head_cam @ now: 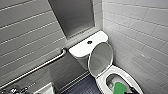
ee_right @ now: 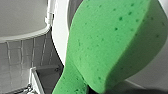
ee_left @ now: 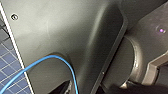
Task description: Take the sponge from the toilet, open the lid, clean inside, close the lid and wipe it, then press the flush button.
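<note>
The lid [head_cam: 101, 58] stands raised between bowl [head_cam: 102, 80] and tank [head_cam: 80, 48]. The flush button [head_cam: 89, 42] sits on the tank; the sponge [head_cam: 119, 88] is in the bowl.

White brick-laid tiles [head_cam: 140, 27] cover the right wall, and greyer tiles [head_cam: 25, 32] run in long rows across the left wall. A metal grab bar [head_cam: 37, 67] slants along the left wall, its upper end near the white tank [head_cam: 100, 37] in the corner. A flat grey panel [head_cam: 72, 15] is set into the wall above the tank. The white toilet seat [head_cam: 102, 80] lies below, and the floor [head_cam: 82, 87] beside it is dark blue tile. A white box [head_cam: 46, 89] stands below the bar.
</note>
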{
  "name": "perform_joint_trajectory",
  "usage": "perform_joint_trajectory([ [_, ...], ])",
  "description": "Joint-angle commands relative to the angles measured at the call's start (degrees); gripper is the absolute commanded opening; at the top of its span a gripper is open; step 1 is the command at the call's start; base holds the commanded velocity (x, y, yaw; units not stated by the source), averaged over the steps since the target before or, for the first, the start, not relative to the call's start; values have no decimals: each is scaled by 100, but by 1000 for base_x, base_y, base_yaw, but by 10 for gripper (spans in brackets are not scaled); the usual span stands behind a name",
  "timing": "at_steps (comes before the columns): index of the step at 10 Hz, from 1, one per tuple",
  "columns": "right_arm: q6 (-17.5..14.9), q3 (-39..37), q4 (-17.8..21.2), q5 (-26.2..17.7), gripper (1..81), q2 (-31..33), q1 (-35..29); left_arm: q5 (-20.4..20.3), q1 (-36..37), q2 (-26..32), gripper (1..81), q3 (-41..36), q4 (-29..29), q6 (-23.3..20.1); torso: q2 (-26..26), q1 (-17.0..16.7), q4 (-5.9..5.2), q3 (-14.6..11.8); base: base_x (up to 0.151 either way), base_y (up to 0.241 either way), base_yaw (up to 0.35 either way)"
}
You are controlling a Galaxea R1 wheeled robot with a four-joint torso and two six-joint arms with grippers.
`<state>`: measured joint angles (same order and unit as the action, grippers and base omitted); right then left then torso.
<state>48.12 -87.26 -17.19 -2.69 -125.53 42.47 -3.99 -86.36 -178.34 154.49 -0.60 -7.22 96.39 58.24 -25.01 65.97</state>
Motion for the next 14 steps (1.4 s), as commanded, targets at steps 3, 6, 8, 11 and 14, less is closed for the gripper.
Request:
perform_joint_trajectory([
  [3, 31, 824, -118, 67, 10, 981, 47, 530, -105, -1, 811, -42, 51, -8, 0, 0, 0, 0, 0, 0, 0],
  [6, 31, 1177, -127, 58, 10, 1352, 354, 530, -106, -1, 811, -42, 51, -8, 0, 0, -2, 0, 0, 0, 0],
  [8, 22, 1256, -162, 50, 10, 1326, 610, 530, -114, -1, 811, -42, 51, -8, 0, 0, -5, 0, 0, 0, 0],
  [11, 39, 1555, -206, -11, 10, 1203, -38, 530, -114, -1, 811, -42, 60, -8, 0, 0, -7, -2, 0, 0, 0],
  [14, 136, 1232, -118, -1512, 10, 388, -1543, 530, -105, -1, 811, -42, 60, -8, 0, 0, -7, -2, 0, 0, 0],
])
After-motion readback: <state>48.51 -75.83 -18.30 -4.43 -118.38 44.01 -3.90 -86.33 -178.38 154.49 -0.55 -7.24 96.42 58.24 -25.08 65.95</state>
